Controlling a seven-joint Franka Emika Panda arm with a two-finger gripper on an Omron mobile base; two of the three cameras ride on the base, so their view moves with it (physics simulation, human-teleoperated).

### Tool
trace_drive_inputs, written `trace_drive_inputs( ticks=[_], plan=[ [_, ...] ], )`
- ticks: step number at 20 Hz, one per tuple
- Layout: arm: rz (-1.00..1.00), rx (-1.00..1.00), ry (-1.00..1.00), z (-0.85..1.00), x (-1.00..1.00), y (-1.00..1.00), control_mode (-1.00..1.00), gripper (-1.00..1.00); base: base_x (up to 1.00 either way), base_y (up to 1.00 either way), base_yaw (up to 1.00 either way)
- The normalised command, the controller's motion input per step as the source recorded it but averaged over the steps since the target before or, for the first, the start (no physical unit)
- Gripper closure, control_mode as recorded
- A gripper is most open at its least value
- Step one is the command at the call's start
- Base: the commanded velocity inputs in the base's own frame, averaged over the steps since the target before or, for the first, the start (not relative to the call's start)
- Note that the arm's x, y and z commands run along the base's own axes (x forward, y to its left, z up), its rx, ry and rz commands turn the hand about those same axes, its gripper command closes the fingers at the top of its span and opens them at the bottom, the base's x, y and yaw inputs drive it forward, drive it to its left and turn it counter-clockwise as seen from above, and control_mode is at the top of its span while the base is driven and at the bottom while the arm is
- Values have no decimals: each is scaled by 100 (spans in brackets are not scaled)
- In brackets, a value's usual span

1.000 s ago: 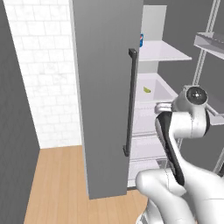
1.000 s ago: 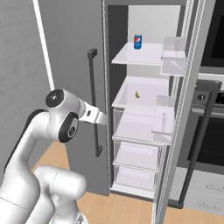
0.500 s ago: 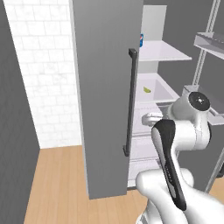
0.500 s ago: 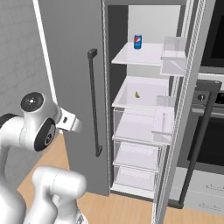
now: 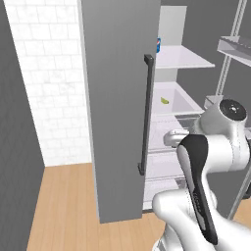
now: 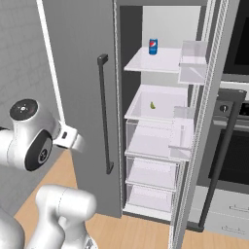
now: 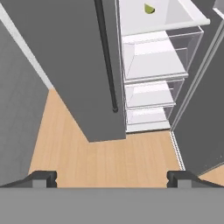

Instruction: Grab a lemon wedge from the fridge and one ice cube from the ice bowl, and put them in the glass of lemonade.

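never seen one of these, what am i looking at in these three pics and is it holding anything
It is a white robot arm on a driving base, in a computer-drawn kitchen. Two pictures come from cameras on the base, behind the arm to its left and right. The third comes from a camera on the hand, looking down past its two dark fingers.

In front stands the fridge, a tall grey cabinet with one door swung open and white shelves inside. A blue soda can sits on the top shelf. The lemon wedge, small and yellow-green, lies on the shelf below; the hand view catches it too.

The fingers are spread wide with nothing between them, over the wooden floor. So nothing is held yet.
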Motion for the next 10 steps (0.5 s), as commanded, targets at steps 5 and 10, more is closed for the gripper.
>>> trace_drive_inputs(
  ticks=[5, 10],
  plan=[
    [0, -1, 5, -17, -53, 0, -100, -100, 0, 0, 0],
    [0, -1, 2, -24, -44, 0, -100, -100, 0, 0, 0]
  ],
)
